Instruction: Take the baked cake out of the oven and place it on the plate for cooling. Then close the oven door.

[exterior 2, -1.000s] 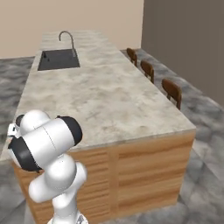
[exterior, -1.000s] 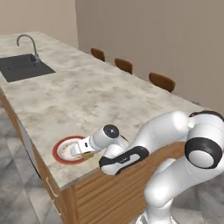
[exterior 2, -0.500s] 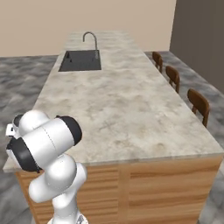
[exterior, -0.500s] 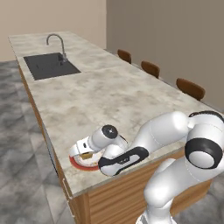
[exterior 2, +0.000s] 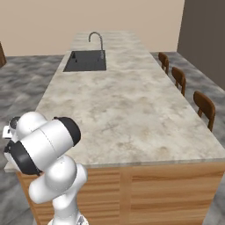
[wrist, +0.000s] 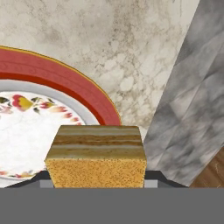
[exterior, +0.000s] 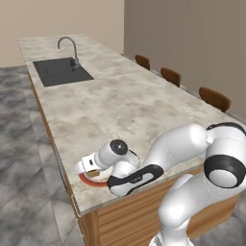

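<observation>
In the left base view, the white arm reached down to the near corner of a long stone counter (exterior: 125, 105). The gripper (exterior: 89, 167) hung just above a plate (exterior: 91, 179) with a red rim, which lay on the counter close to its edge. A small brown piece of cake (exterior: 94, 171) showed under the hand, over the plate. Farther along the counter there was a dark sink (exterior: 61, 71) with a curved tap (exterior: 68, 44). Three brown chairs (exterior: 172, 76) stood along the far side of the counter.

In the right base view, the arm's big white and dark joints stood at the lower left and covered the near left corner of the counter (exterior 2: 127, 110). The sink (exterior 2: 86, 60) and the tap (exterior 2: 96, 38) were at the far end, and the chairs (exterior 2: 204, 107) were on the right side. The wooden front (exterior 2: 167, 189) of the counter showed below the stone top.

In the hand view, a square slice of layered cake (wrist: 96, 155) sat between the two fingers (wrist: 156, 178), whose dark tips showed at both sides of it, so the jaws were clamped on the cake. Behind the cake lay the plate (wrist: 65, 83) with its red rim and a flower pattern on white. The plate rested on the stone counter (wrist: 131, 43), and the grey floor (wrist: 197, 87) showed to the right.
</observation>
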Controlling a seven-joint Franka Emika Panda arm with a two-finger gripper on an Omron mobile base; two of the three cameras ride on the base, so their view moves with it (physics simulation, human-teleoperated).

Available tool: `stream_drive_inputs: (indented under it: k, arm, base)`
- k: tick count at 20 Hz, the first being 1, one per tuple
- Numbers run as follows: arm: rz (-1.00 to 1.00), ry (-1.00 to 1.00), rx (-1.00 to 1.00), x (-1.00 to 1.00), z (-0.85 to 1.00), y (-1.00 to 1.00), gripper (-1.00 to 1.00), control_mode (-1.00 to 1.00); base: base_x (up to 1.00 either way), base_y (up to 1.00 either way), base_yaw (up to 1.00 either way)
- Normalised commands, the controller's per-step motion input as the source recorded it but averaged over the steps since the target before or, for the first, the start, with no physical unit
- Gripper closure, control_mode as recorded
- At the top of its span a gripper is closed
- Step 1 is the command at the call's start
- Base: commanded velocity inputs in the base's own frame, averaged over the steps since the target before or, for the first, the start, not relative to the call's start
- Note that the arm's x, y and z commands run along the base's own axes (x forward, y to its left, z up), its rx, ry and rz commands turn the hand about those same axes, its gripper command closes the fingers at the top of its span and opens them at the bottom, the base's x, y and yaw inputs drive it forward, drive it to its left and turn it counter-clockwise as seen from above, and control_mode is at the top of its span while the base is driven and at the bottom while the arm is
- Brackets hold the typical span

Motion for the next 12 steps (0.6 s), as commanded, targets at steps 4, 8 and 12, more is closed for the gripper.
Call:
stream_drive_inputs:
  k: [4,8,12]
  arm:
    - [0.00,0.00,0.00,0.00,0.00,0.00,1.00,1.00]
    - [0.00,0.00,0.00,0.00,0.00,0.00,1.00,1.00]
    - [0.00,0.00,0.00,0.00,0.00,0.00,1.00,-1.00]
  base:
    - [0.00,0.00,0.00]
    - [0.00,0.00,0.00]
    - [0.00,0.00,0.00]
